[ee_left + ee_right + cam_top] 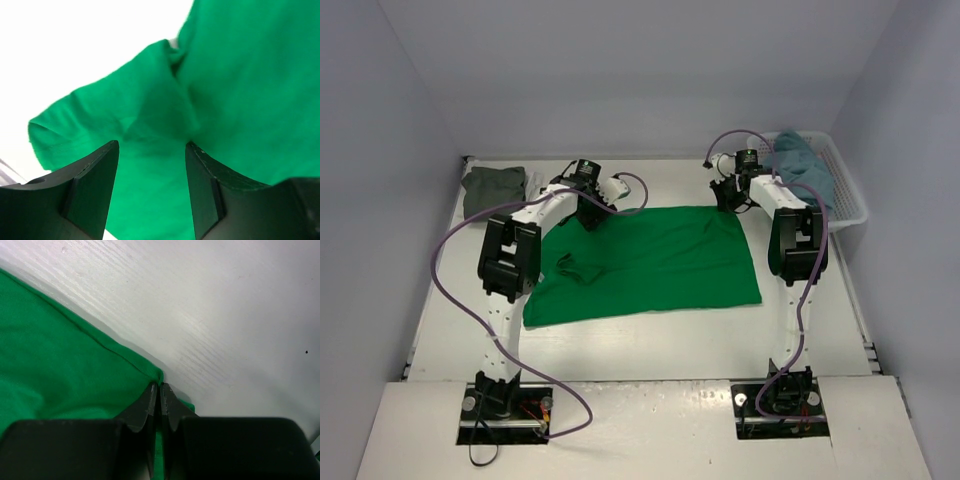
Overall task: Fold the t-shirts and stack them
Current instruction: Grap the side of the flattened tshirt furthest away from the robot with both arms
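Green t-shirt lies spread mid-desk, w/ a crumpled fold on its left side. Right claw is pinched together on the shirt's far right corner, right at the cloth edge; left claw has jaws apart over the far left sleeve area, green cloth showing btwn the fingers but not clamped. Olive-grey t-shirt sits in a compact pile at the desk's far left corner, and the light blue t-shirt is heaped in the white basket at far right.
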`<state>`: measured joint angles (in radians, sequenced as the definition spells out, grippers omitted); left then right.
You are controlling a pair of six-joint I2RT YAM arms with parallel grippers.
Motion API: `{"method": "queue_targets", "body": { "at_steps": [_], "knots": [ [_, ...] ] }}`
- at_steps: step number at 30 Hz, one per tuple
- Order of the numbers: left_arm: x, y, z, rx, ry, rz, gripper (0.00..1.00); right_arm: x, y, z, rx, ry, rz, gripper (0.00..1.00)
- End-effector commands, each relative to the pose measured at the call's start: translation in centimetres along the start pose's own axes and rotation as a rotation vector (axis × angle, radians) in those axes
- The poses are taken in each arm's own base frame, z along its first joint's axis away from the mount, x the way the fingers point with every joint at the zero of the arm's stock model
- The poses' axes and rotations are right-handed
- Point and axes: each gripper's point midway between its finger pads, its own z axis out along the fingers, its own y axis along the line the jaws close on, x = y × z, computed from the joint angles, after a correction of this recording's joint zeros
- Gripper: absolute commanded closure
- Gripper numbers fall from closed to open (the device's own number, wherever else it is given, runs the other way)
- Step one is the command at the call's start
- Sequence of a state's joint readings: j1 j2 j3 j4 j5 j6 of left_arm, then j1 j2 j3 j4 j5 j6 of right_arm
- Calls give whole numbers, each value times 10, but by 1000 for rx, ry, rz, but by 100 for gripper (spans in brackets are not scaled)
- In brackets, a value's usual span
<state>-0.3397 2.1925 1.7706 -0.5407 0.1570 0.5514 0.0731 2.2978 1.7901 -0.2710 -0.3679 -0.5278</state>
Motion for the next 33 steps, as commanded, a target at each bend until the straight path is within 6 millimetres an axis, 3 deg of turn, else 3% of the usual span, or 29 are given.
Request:
{"method": "queue_targets", "body": {
  "at_steps": [1, 6, 17, 22, 27, 33],
  "knots": [
    [-26, 33, -13, -151, -56, 48, 50, 0, 8, -10, -34, 10, -2, 100],
    [-30, 41, -19, -197, -79, 52, 50, 3, 10, -7, -42, 14, -1, 100],
    [-33, 31, -19, -141, -100, 47, 54, 0, 13, -8, -46, 12, -7, 100],
    [-34, 27, -20, -115, -104, 47, 65, 0, 16, -6, -53, 13, -9, 100],
    [-33, 24, -19, -103, -101, 47, 83, 2, 17, -6, -56, 16, -10, 100],
    [-32, 26, -18, -109, -101, 37, 88, 1, 18, -7, -62, 10, -13, 100]
  ]
}}
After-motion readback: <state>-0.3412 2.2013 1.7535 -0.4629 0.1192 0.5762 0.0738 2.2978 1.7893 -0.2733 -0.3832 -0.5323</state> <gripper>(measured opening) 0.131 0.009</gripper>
